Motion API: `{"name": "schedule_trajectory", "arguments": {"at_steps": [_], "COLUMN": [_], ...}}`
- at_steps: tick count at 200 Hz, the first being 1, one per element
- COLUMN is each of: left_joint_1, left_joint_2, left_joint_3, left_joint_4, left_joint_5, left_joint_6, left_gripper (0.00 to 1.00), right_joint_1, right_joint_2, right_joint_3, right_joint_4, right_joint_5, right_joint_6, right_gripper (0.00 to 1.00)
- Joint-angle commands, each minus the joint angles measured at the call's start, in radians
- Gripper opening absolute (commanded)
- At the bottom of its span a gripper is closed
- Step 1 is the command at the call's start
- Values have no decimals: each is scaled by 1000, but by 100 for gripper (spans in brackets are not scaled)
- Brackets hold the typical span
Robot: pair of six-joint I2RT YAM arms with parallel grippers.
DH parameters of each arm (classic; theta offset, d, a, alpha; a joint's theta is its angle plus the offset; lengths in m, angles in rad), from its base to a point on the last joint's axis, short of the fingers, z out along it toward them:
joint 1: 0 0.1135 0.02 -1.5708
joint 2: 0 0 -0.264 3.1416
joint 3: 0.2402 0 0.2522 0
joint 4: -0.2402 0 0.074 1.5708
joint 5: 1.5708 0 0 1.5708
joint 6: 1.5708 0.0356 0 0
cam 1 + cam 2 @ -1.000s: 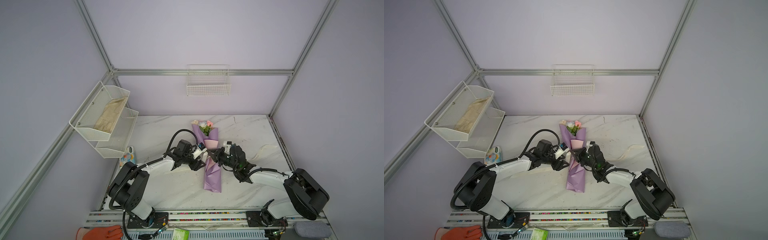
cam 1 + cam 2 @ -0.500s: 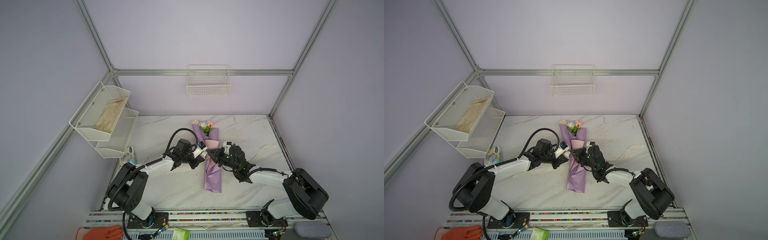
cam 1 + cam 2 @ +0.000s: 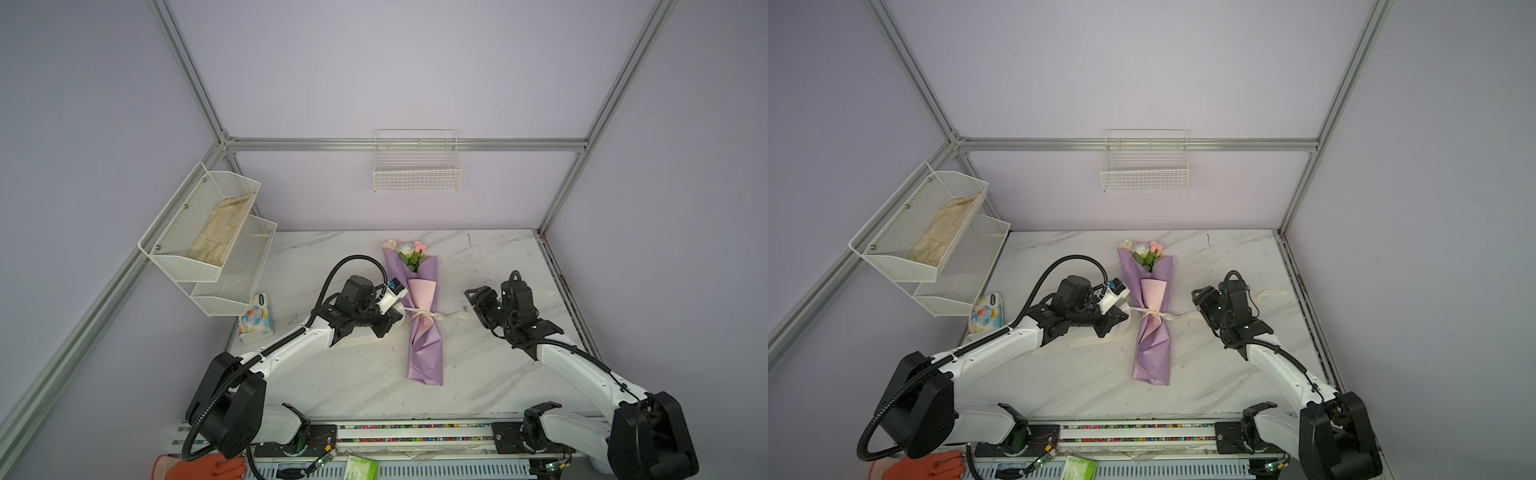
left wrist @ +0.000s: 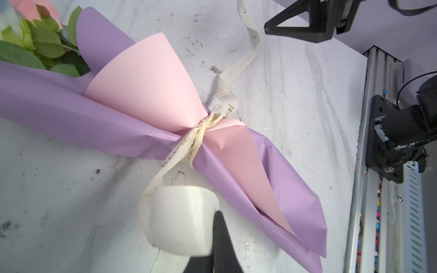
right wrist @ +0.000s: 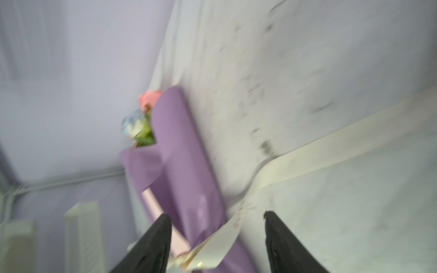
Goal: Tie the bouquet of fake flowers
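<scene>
1. Location: the bouquet (image 3: pixel 424 345) lies flat on the table (image 3: pixel 490 374), between the two arms.
2. Orientation: its long axis runs front to back. The blooms point to the rear wall and the wrapped stem end points toward the arm bases (a slight lean only).
3. Binding: a cream ribbon (image 4: pixel 238 66) circles the waist and is cinched into a knot (image 4: pixel 203 127), with the paper pinched in there.
4. Left end effector (image 3: pixel 395 316): clamped on one ribbon tail just beside the waist, the tail running taut to the knot.
5. Right end effector (image 5: pixel 217 217): jaws apart and empty, well clear of the wrap. The other tail lies slack on the table.
6. Step in hand, as judged: cinching the knot, with one tail held.
7. Next move, as judged: take up the slack tail and pull against the left. The knot may need a second throw (its security cannot be told from here).
</scene>
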Motion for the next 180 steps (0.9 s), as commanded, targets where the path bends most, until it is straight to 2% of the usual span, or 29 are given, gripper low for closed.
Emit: {"name": "schedule_trajectory", "arguments": {"at_steps": [1, 19, 33, 47, 77, 113, 144, 180], "left_joint_1": [-2, -3, -3, -5, -4, -4, -5, -5], "left_joint_2": [-5, 12, 16, 9, 1, 18, 15, 0], "left_joint_3": [129, 181, 214, 215, 208, 220, 227, 210], "left_joint_4": [-45, -95, -130, -129, -142, -149, -151, -145], "left_joint_5": [99, 157, 187, 190, 148, 150, 133, 112], "left_joint_6": [-80, -106, -113, -114, -80, -73, -49, -21], "left_gripper": [0, 0, 0, 0, 0, 0, 0, 0], "right_joint_1": [-76, -107, -134, -180, -251, -267, -267, -267], "right_joint_2": [60, 160, 235, 297, 395, 525, 596, 614], "right_joint_3": [9, 79, 138, 181, 277, 369, 392, 405], "right_joint_4": [-207, -279, -334, -357, -365, -368, -361, -351], "right_joint_5": [77, 156, 280, 324, 340, 291, 269, 261], "right_joint_6": [-193, -282, -356, -402, -515, -558, -572, -586], "right_gripper": [66, 66, 67, 67, 68, 66, 58, 32]}}
